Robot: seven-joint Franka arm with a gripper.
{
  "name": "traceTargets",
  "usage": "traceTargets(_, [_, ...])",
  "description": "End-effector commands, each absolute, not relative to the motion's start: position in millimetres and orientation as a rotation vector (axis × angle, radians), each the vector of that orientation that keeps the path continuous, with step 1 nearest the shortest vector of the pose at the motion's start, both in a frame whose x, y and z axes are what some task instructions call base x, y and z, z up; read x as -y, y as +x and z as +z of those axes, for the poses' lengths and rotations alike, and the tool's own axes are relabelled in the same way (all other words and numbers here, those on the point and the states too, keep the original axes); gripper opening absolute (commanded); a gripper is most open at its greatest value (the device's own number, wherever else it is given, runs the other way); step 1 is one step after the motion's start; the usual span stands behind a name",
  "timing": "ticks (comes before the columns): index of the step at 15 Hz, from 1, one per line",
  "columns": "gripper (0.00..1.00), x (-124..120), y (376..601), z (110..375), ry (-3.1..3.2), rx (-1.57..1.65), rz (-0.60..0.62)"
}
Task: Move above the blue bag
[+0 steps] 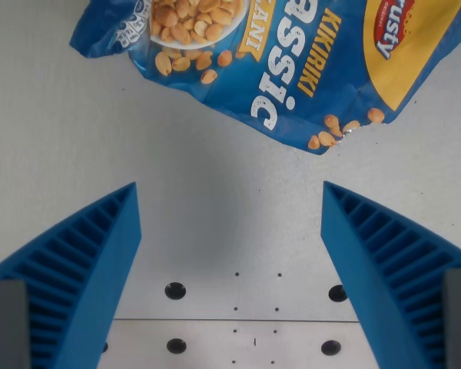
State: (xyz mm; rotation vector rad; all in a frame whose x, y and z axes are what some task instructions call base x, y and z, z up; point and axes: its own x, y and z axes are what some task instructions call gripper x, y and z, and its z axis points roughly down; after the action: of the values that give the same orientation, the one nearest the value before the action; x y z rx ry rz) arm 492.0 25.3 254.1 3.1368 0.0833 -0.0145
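showing one blue bag [292, 61] at the top edge; one gripper [230, 200], two fingers [84, 261] spread apart, holding nothing.

So the count is one blue bag [292, 69] of peanuts, and that's the only loose item. Below the bag there's one hand [230, 211] with two blue ribbed fingers [84, 261] — and five dark round holes [175, 290] in the surface [77, 131], plus some tiny dots.
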Motion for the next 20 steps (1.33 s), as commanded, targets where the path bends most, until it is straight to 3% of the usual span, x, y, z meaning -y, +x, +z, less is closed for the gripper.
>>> traceTargets(1, [1.00, -25.3, 492.2, 255.4, 3.137, -0.083, -0.009])
traceTargets(12, [1.00, -23.4, 496.1, 253.2, 3.137, -0.075, -0.004])
traceTargets(20, [1.00, -16.3, 512.3, 245.3, 3.136, -0.080, -0.020])
